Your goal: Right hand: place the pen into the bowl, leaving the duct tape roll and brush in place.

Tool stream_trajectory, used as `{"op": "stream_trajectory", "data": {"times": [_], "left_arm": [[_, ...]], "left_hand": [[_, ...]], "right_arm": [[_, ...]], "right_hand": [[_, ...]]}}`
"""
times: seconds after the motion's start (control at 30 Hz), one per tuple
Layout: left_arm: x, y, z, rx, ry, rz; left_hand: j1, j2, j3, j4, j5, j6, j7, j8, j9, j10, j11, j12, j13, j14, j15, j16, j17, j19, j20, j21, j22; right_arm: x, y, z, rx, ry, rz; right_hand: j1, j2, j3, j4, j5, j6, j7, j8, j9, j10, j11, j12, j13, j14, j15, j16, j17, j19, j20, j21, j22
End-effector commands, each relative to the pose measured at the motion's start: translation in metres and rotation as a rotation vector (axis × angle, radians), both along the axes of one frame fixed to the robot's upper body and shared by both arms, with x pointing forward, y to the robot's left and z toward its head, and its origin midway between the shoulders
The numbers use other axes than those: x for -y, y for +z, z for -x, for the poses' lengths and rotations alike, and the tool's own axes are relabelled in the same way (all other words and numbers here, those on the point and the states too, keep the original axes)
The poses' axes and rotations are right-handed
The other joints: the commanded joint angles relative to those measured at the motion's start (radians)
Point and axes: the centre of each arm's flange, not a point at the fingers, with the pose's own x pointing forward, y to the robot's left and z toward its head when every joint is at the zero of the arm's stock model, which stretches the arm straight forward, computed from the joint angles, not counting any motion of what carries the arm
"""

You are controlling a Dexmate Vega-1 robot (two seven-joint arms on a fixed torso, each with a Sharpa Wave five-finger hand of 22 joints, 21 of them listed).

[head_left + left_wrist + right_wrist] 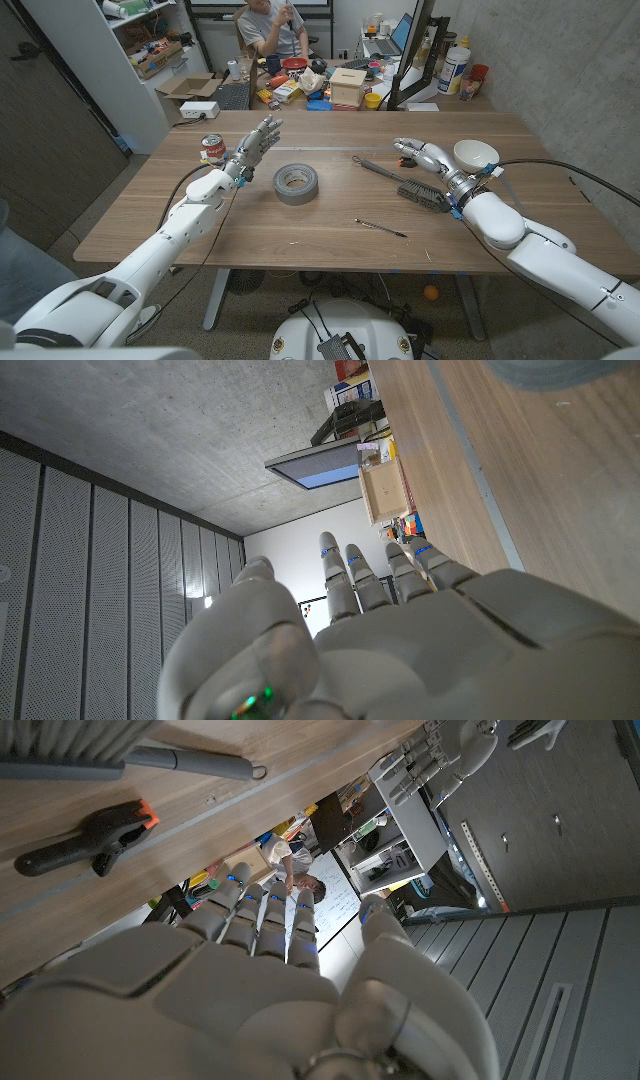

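The right hand (424,155) hovers empty, fingers loosely spread, beside the bowl (475,153). The pen (380,228) lies flat near the table's front edge — thin, light, stiff, likely to roll — so a fingertip pinch at mid-shaft looks best.

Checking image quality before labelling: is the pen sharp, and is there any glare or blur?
Head view: even light, the pen thin but sharp on the table. Right wrist view: the right hand is dim against a bright background. Left wrist view: the left hand looks soft.
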Motion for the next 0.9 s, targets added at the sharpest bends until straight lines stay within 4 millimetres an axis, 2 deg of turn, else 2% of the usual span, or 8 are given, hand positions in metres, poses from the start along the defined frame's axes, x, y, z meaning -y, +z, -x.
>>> {"op": "stream_trajectory", "data": {"times": [0.03,0.2,0.23,0.3,0.37,0.67,0.9], "left_arm": [[0.015,0.005,0.001,0.0,-0.003,-0.021],[0.019,0.005,0.0,0.0,-0.002,-0.022],[0.02,0.005,0.0,0.0,-0.003,-0.022],[0.021,0.005,0.0,-0.002,-0.004,-0.022],[0.022,0.005,0.0,-0.003,-0.004,-0.024],[0.024,0.007,0.0,-0.005,-0.004,-0.035],[0.023,0.01,-0.002,-0.006,-0.007,-0.047]], "left_hand": [[0.009,0.002,0.005,-0.001,0.003,0.009,0.001,0.005,0.005,0.009,0.0,0.006,0.003,0.011,-0.122,0.004,0.002,0.011,-0.045,0.006,0.003],[0.009,0.002,0.005,-0.001,0.003,0.009,0.001,0.005,0.005,0.009,0.0,0.006,0.003,0.011,-0.122,0.004,0.002,0.011,-0.045,0.006,0.003],[0.009,0.002,0.005,-0.001,0.003,0.009,0.001,0.005,0.005,0.009,0.0,0.006,0.003,0.011,-0.122,0.004,0.002,0.011,-0.045,0.006,0.003],[0.009,0.002,0.005,-0.001,0.003,0.009,0.001,0.005,0.005,0.009,0.0,0.006,0.003,0.011,-0.122,0.004,0.002,0.011,-0.045,0.006,0.003],[0.009,0.002,0.005,-0.001,0.003,0.009,0.001,0.005,0.005,0.009,0.0,0.006,0.003,0.011,-0.122,0.004,0.002,0.011,-0.045,0.006,0.003],[0.009,0.002,0.005,-0.001,0.003,0.009,0.001,0.005,0.005,0.009,0.0,0.006,0.003,0.011,-0.122,0.004,0.002,0.011,-0.045,0.006,0.003],[0.009,0.002,0.005,-0.001,0.003,0.009,0.001,0.005,0.005,0.009,0.0,0.006,0.003,0.011,-0.122,0.004,0.002,0.011,-0.045,0.006,0.003]], "right_arm": [[-0.001,-0.002,0.029,0.067,-0.08,0.191],[-0.004,-0.004,0.039,0.112,-0.152,0.285],[-0.005,-0.004,0.041,0.125,-0.167,0.305],[-0.007,-0.005,0.044,0.143,-0.187,0.34],[-0.008,-0.006,0.047,0.159,-0.203,0.367],[-0.018,-0.009,0.054,0.21,-0.303,0.531],[-0.025,-0.013,0.061,0.208,-0.365,0.609]], "right_hand": [[0.025,-0.003,0.004,-0.014,0.005,0.009,-0.013,0.011,0.003,0.003,-0.013,0.006,0.004,0.007,-0.005,0.0,0.002,0.012,-0.001,-0.003,0.003],[0.052,-0.012,0.008,-0.026,0.007,0.029,-0.032,0.016,0.003,0.011,-0.016,0.008,0.004,0.009,-0.006,-0.002,0.001,0.014,0.0,-0.009,0.002],[0.07,-0.018,0.011,-0.031,0.009,0.037,-0.039,0.018,0.004,0.02,-0.029,0.011,0.004,0.014,-0.011,-0.002,0.0,0.015,0.003,-0.013,0.002],[0.098,-0.029,0.014,-0.034,0.01,0.067,-0.059,0.026,0.004,0.029,-0.039,0.012,0.003,0.02,-0.014,-0.003,0.0,0.017,0.004,-0.019,0.002],[0.119,-0.037,0.017,-0.037,0.012,0.083,-0.067,0.03,0.005,0.036,-0.044,0.014,0.003,0.027,-0.02,-0.002,-0.001,0.02,0.005,-0.022,0.002],[0.188,-0.066,0.026,-0.043,0.017,0.105,-0.09,0.035,0.008,0.044,-0.061,0.013,0.004,0.04,-0.024,-0.002,-0.001,0.028,0.012,-0.033,0.0],[0.224,-0.085,0.03,-0.043,0.018,0.121,-0.097,0.04,0.01,0.045,-0.067,0.012,0.004,0.044,-0.019,-0.003,-0.001,0.029,0.021,-0.04,0.0]]}}
